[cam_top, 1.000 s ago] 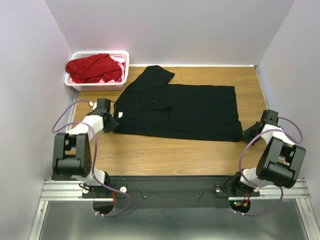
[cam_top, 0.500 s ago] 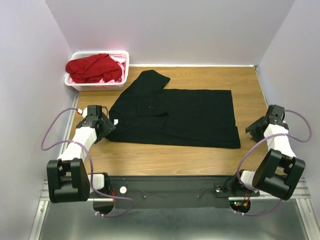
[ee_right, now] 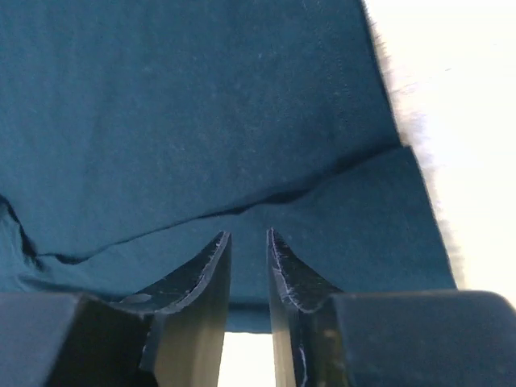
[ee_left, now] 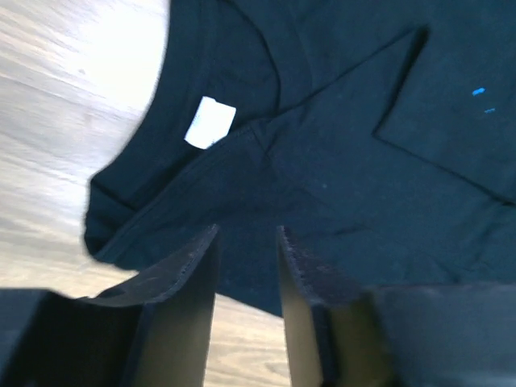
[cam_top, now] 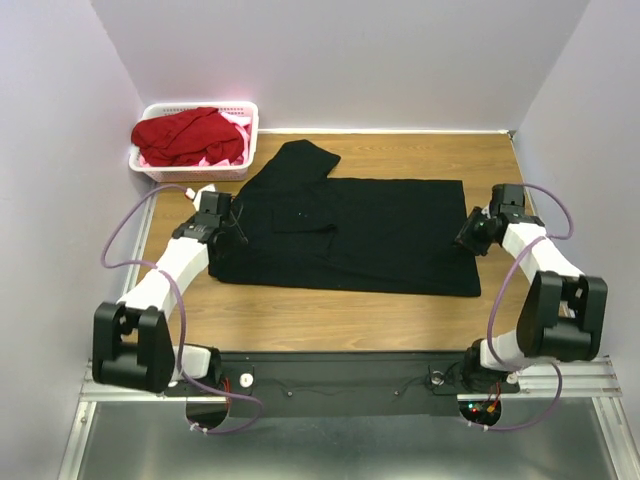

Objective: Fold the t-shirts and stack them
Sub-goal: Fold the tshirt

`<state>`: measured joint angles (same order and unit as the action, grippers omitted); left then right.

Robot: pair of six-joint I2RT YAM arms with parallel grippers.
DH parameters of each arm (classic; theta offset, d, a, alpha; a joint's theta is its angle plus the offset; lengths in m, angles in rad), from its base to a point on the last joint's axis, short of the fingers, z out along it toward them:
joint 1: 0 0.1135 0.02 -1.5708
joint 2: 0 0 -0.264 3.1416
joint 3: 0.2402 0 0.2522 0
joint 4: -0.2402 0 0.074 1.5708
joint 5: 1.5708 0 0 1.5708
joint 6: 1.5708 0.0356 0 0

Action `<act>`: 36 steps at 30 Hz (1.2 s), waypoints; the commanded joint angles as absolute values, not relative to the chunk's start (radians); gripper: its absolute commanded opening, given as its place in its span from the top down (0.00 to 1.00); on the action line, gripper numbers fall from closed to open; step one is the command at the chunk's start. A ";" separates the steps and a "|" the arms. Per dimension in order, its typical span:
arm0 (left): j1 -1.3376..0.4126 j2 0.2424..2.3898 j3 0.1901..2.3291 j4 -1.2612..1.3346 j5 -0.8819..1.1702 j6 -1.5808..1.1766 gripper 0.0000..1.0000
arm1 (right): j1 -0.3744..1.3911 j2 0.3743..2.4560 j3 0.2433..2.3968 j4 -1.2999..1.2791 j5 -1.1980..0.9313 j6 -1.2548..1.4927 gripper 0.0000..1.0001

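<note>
Left gripper (cam_top: 222, 222) sits at the black shirt's (cam_top: 360, 235) collar end and right gripper (cam_top: 468, 236) at its hem end. The shirt lies spread on the table (cam_top: 330, 310). A red shirt (cam_top: 185, 135) fills the basket (cam_top: 190, 172) at back left.

Left wrist: the fingers (ee_left: 193, 266) are partly open and hold nothing, over the collar below the label (ee_left: 210, 122).

Right wrist: the fingers (ee_right: 210, 274) are narrowly parted and empty, over the hem fold.
</note>
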<state>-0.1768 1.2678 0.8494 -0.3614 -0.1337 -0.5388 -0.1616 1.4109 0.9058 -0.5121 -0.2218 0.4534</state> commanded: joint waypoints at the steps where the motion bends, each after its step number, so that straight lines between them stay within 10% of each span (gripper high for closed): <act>1: -0.178 1.324 0.790 -0.264 -0.111 -0.581 0.59 | -0.158 1.482 0.907 -0.422 -0.278 0.466 0.74; 16: -0.008 1.287 0.595 -0.238 -0.067 -0.638 0.63 | -0.222 1.602 0.887 -0.396 -0.014 0.483 0.80; 28: -0.060 1.164 0.794 -0.276 -0.049 -0.519 0.22 | 0.145 1.525 1.178 -0.396 -0.136 0.154 0.43; 36: -0.187 1.368 0.989 -0.221 -0.005 -0.512 0.21 | 0.417 1.778 1.400 -0.379 -0.225 -0.023 0.28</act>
